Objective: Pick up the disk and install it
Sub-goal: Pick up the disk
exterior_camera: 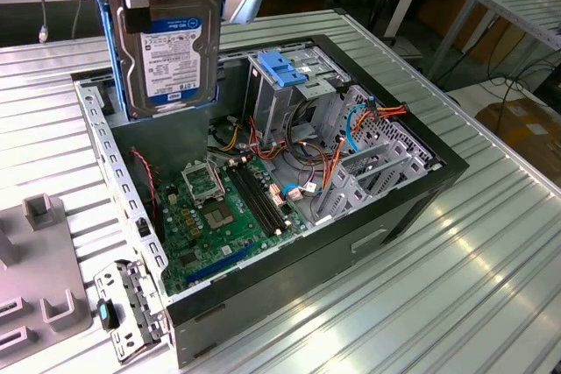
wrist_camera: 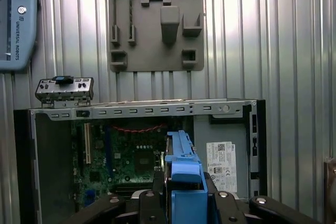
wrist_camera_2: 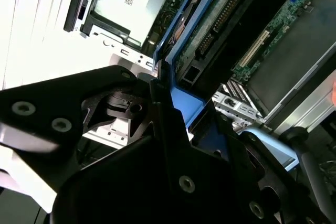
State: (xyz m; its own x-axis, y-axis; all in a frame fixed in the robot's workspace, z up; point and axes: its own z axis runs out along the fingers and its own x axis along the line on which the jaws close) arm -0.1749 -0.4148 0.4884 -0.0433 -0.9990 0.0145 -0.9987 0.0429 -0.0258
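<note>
The ribbed metal table [exterior_camera: 456, 286] runs along the bottom of the exterior view and spreads across most of the frame. On it, at the centre, lies an open black computer case [exterior_camera: 386, 216] with its side panel off. Inside the case, a green motherboard [exterior_camera: 219, 216] covers the lower left of the floor. A tall metal drive cage [exterior_camera: 294, 98] stands behind the motherboard, with a lighter-blue plastic block [exterior_camera: 282, 67] on top. Orange and red cables [exterior_camera: 386, 111] run towards the case's right side.

At the lower left of the frame a grey fixture plate [exterior_camera: 35, 269] with raised blocks lies on the table, just beside the case. A small perforated metal bracket [exterior_camera: 131, 304] sits between the plate and the case corner.

The disk [exterior_camera: 171, 50] is in the upper left of the exterior view, lifted clear of the table. It is upright with its labelled face towards the camera, over the far left corner of the open case. Its bright blue side rails run along both long edges.

The gripper [exterior_camera: 136, 19] reaches down from the top edge, and its black fingers [exterior_camera: 142, 2] are closed tight across the drive's flat faces. In the first wrist view the blue rail [wrist_camera: 184, 177] stands edge-on between the black fingers, with the motherboard below it. In the second wrist view the same rail [wrist_camera_2: 181, 103] passes between the finger bodies.

A grey-blue pendant [wrist_camera: 16, 19] with a red button lies on the table in the first wrist view.
</note>
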